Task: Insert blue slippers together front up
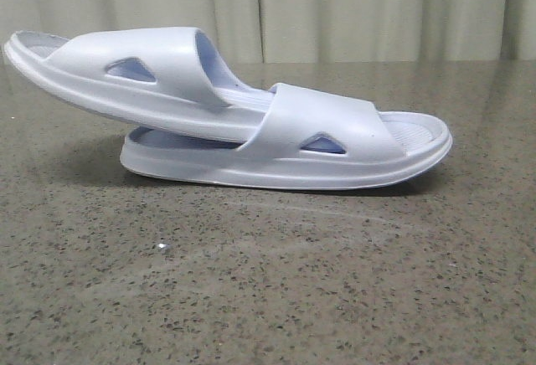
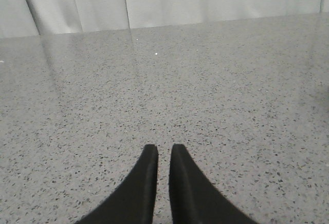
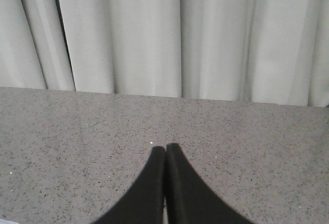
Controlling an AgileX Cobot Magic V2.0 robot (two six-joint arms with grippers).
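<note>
In the front view the two blue slippers are pushed one into the other. The lower slipper [image 1: 335, 143] lies flat on the speckled table [image 1: 268, 290]. The upper slipper [image 1: 159, 64] has one end under the lower one's strap and slopes up to the left, its far end off the table. Neither gripper shows in the front view. My left gripper [image 2: 164, 147] hovers over bare table, its black fingers a narrow slit apart with nothing between them. My right gripper [image 3: 165, 146] is over bare table with its fingers pressed together, empty. Only a sliver of a slipper shows in the right wrist view, at the bottom left corner.
A pale pleated curtain [image 1: 335, 9] hangs behind the table's far edge and also shows in the right wrist view [image 3: 154, 34]. Bare speckled stone surface [image 2: 164, 80] lies around both grippers.
</note>
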